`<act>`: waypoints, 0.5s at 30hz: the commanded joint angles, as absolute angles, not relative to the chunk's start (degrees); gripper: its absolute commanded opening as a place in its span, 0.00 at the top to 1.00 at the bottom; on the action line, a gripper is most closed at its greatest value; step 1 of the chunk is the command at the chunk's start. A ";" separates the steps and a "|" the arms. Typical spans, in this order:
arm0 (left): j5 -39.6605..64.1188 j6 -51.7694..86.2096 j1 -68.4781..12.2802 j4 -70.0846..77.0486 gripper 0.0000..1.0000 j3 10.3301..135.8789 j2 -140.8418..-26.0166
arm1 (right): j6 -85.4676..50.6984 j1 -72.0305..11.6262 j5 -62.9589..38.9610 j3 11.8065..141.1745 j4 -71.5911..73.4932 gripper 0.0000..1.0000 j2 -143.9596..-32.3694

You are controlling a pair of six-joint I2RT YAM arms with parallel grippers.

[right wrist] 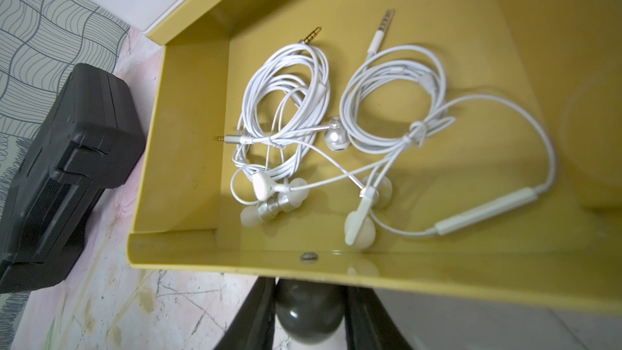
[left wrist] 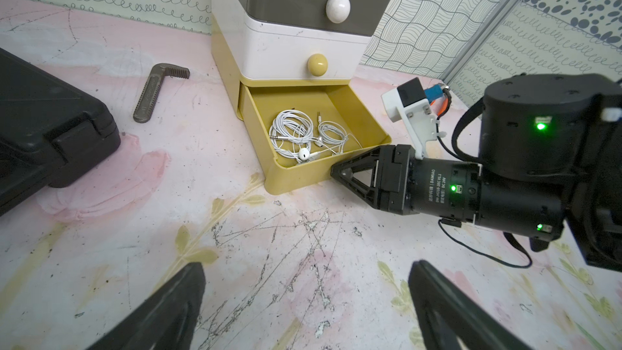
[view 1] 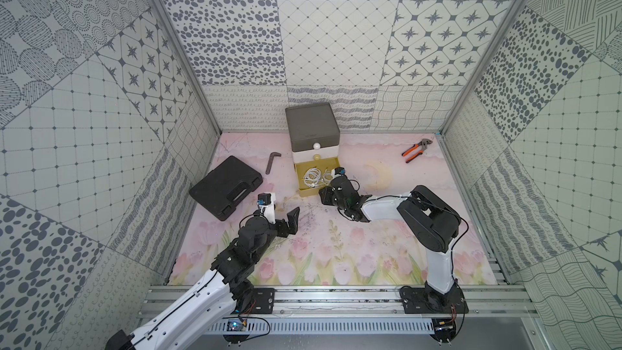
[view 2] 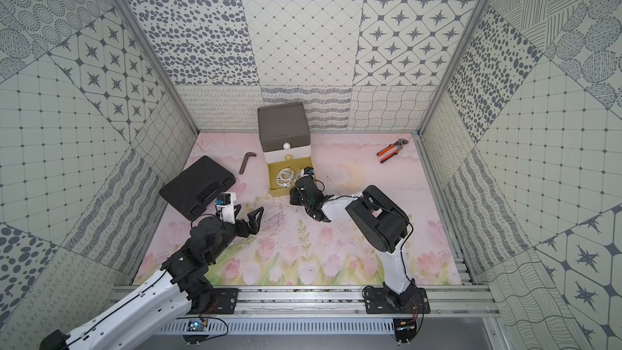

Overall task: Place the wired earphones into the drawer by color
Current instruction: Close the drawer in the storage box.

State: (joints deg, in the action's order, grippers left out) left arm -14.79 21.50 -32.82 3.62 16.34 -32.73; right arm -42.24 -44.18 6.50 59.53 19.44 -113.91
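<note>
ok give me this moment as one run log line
left gripper open over mat | right gripper shut on knob | mustard bottom drawer open | white earphones inside it

Three walls close the cell, papered in a patchwork of grey-on-cream prints: dots, stars, grids, waves and curls. Aluminium posts run up the back corners. The surface wears a pale pink mat printed with tulips and clouds, scuffed with dark scratches mid-way. An aluminium rail edges the front. The light is soft and even.
</note>
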 commanded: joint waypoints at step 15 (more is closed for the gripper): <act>-15.73 21.45 -32.36 4.88 0.01 15.85 -32.28 | -39.38 -41.36 9.96 65.75 26.07 0.63 -117.46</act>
State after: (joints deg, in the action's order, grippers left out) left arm -15.22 21.50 -32.82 3.62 16.32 -32.38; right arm -40.25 -41.74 8.34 63.55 22.59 -115.70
